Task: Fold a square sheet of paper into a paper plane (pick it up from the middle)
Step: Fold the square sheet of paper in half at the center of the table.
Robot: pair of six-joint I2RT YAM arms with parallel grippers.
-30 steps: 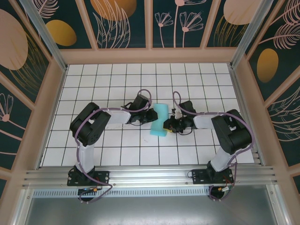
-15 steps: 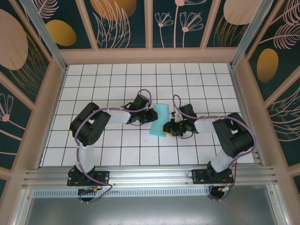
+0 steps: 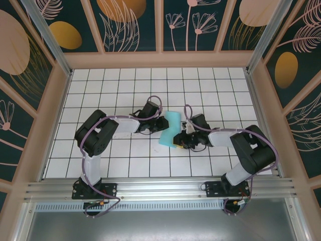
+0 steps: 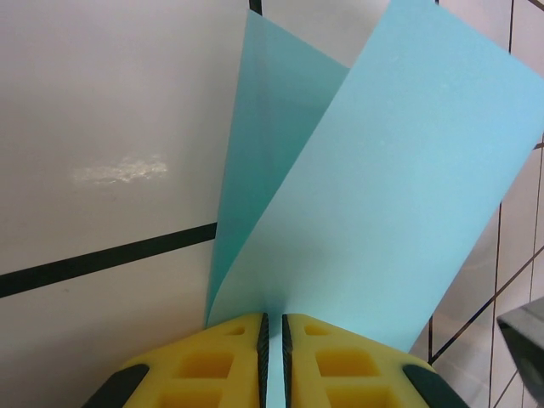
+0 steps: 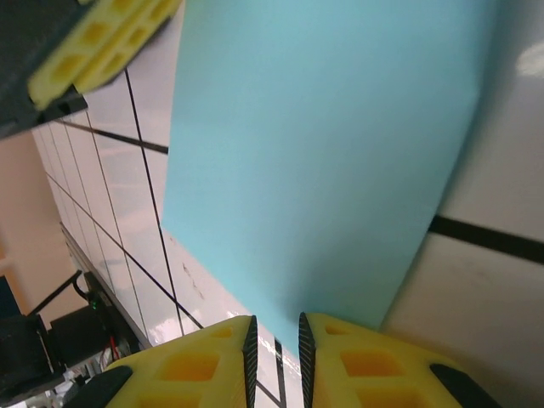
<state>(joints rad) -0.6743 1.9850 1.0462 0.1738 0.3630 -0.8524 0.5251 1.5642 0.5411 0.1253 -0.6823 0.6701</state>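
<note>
- Paper (image 3: 171, 128), folded and turquoise, stands mid-tabletop (image 3: 125, 85) between both hands.
- Left hand (image 4: 273, 321) is clamped on one edge.
- Right hand (image 5: 276, 325), fingers nearly together, meets the opposite edge; whether it grips is unclear.

The top external camera hangs high above and behind the arm bases (image 3: 95, 190), looking steeply down over the whole tiled counter (image 3: 125, 80) from afar. Each wrist camera sits just behind its own yellow jaws, close above the tiles, facing the folded turquoise sheet of paper (image 4: 382, 195) from opposite sides. All three views share that sheet; the right wrist view also catches the left jaws
</note>
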